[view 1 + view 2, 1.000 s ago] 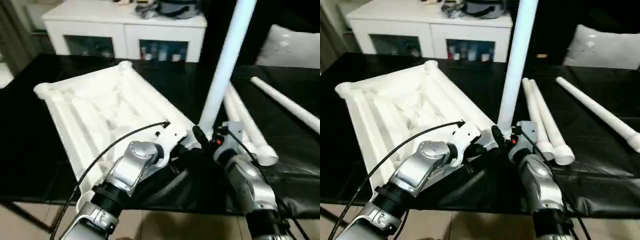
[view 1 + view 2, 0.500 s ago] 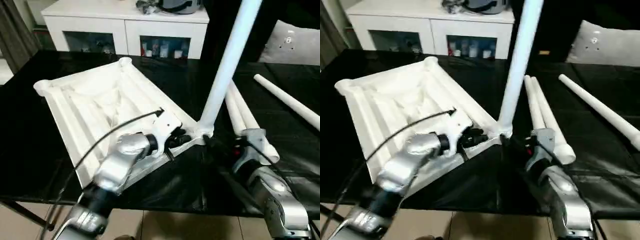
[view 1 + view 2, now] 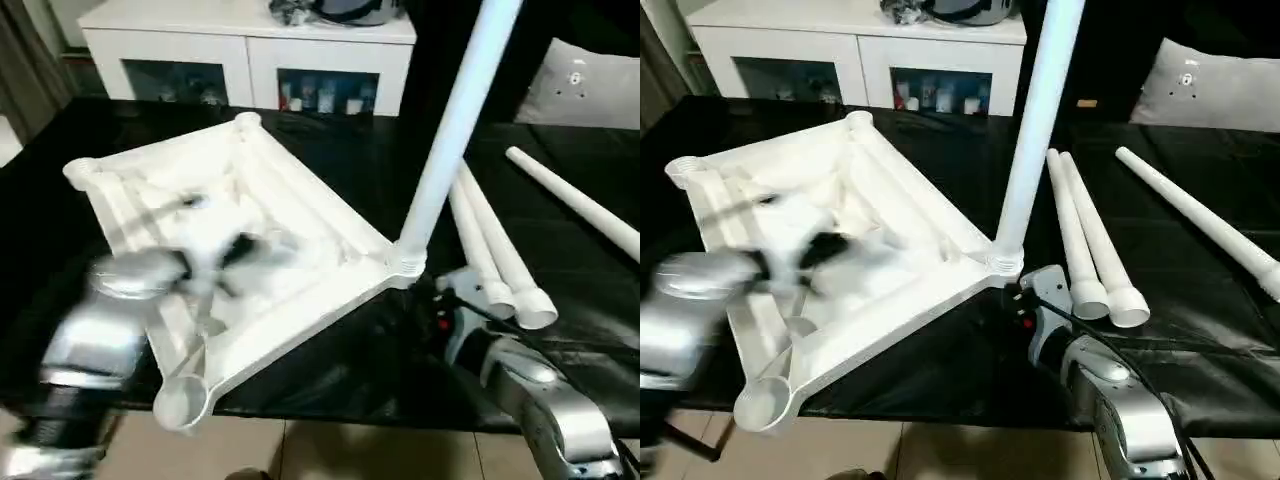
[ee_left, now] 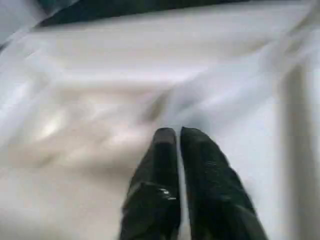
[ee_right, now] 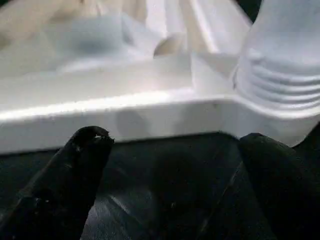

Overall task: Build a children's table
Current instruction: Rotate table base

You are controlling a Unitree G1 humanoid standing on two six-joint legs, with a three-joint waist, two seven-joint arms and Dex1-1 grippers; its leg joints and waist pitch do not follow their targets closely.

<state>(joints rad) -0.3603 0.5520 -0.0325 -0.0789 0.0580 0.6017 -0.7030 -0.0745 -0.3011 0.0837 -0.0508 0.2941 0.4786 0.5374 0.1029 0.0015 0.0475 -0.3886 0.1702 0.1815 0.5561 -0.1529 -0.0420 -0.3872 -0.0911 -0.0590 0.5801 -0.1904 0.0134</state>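
The children's table top [image 3: 300, 190] lies upside down on the black surface, ribs up. One white leg [image 3: 450, 130] stands upright in its right corner socket [image 3: 405, 262]. My left gripper [image 4: 177, 132] hovers shut over the ribbed underside, with nothing between its fingers; in the eye views that arm [image 3: 120, 300] is a blur over the top's left half. My right gripper [image 5: 175, 145] is open just in front of the top's edge and the socket, holding nothing; the eye view has it [image 3: 1025, 300] a little short of the upright leg's base.
Two loose legs [image 3: 490, 250] lie side by side right of the socket and a third [image 3: 580, 205] lies farther right. A white cabinet [image 3: 250, 60] stands behind, a pale cushion [image 3: 590, 85] at back right. The near corner socket [image 3: 180, 400] hangs over the surface's front edge.
Both grippers have left the upright leg's base. The left arm has swung back to the left over the top. The right gripper has opened and drawn back. The leg stays upright.
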